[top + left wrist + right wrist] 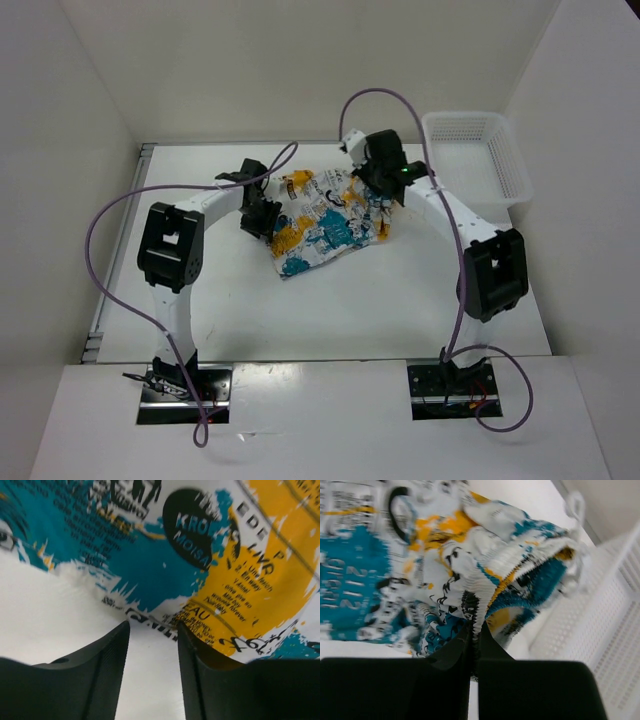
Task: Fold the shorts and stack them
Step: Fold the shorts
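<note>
The shorts (pixel 325 225), white fabric with teal, orange-yellow and black print, lie crumpled on the table between the two arms. My right gripper (pixel 474 627) is shut on the gathered waistband of the shorts (pixel 485 580) and holds that edge lifted at the shorts' far right (pixel 385 185). My left gripper (pixel 152 630) is open and empty, its fingertips right at the left edge of the shorts (pixel 200 570), with bare table between the fingers. In the top view it sits at the shorts' left side (pixel 262 215).
A white plastic mesh basket (pixel 476 155) stands at the back right of the table, close to my right gripper; it also shows in the right wrist view (pixel 600 630). Purple cables loop above both arms. Walls enclose the table at left, back and right.
</note>
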Available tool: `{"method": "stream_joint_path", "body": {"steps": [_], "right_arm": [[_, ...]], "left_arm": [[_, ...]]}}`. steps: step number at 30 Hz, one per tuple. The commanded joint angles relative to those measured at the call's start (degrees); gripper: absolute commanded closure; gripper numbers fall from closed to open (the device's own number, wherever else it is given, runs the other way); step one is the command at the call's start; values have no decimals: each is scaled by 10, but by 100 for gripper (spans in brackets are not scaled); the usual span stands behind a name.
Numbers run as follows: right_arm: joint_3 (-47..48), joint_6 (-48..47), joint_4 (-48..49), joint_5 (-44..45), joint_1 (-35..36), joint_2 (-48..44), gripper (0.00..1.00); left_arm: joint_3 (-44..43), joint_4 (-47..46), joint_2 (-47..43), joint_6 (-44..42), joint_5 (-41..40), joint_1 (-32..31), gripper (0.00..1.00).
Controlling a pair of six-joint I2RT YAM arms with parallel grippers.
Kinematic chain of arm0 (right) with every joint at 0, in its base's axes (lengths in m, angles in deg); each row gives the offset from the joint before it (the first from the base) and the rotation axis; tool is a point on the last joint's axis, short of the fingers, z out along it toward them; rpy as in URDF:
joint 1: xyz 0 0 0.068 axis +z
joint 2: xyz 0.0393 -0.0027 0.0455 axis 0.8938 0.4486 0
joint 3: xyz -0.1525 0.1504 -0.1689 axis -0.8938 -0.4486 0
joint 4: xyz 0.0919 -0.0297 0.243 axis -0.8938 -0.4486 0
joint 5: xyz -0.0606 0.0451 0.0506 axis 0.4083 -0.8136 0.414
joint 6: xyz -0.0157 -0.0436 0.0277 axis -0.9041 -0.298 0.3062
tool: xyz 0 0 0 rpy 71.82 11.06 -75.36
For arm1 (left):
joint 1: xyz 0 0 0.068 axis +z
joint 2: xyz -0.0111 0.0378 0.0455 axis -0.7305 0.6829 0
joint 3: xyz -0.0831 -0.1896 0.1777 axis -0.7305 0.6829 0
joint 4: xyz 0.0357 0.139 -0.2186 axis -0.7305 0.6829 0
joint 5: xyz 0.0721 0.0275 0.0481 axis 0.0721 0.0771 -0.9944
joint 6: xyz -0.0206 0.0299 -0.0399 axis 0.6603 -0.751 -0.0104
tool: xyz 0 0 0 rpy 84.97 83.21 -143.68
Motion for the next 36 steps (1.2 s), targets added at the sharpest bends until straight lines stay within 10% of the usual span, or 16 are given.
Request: {"method": "stream_joint_path", "body": {"steps": [1,12,29,36], "right_arm": [[45,-23,8,29,64,26,99],[140,-12,-3,17,229,122,99],[223,-13,-26,-35,311,222,99],[310,19,-35,-82,337,192,48]], "left_arm": [[-22,-6,55,-3,41,-1,51],[-40,-6,68,-3,68,15,74],[-75,11,96,-3,106,64,73],[-76,11,52,-3,72,115,59]]}}
